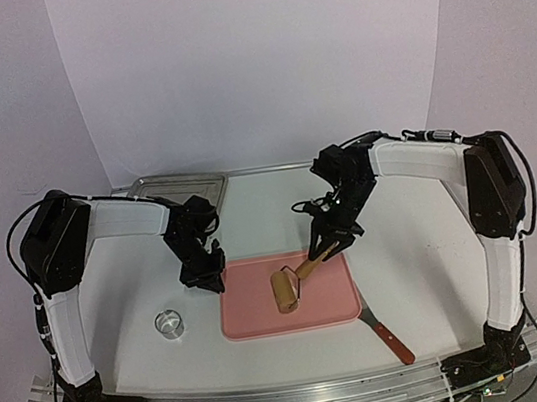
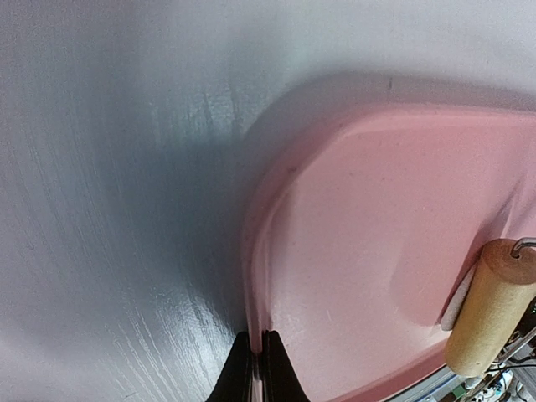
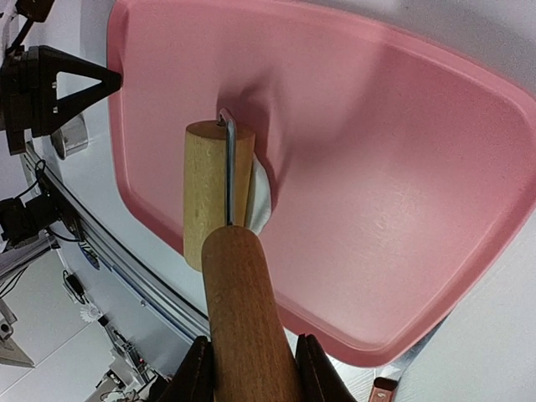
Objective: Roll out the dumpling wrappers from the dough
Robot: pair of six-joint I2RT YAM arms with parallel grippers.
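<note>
A pink tray lies at the table's middle. A wooden roller rests on it over a lump of white dough, which mostly hides under the roller. The dough also shows as a white edge in the left wrist view. My right gripper is shut on the roller's wooden handle. My left gripper is shut on the tray's far left rim, its fingers pinching it. No round flat dumpling wrappers are in view.
A small metal ring cutter stands on the table left of the tray. A steel tray sits at the back left. A scraper with a red-brown handle lies at the pink tray's right front corner.
</note>
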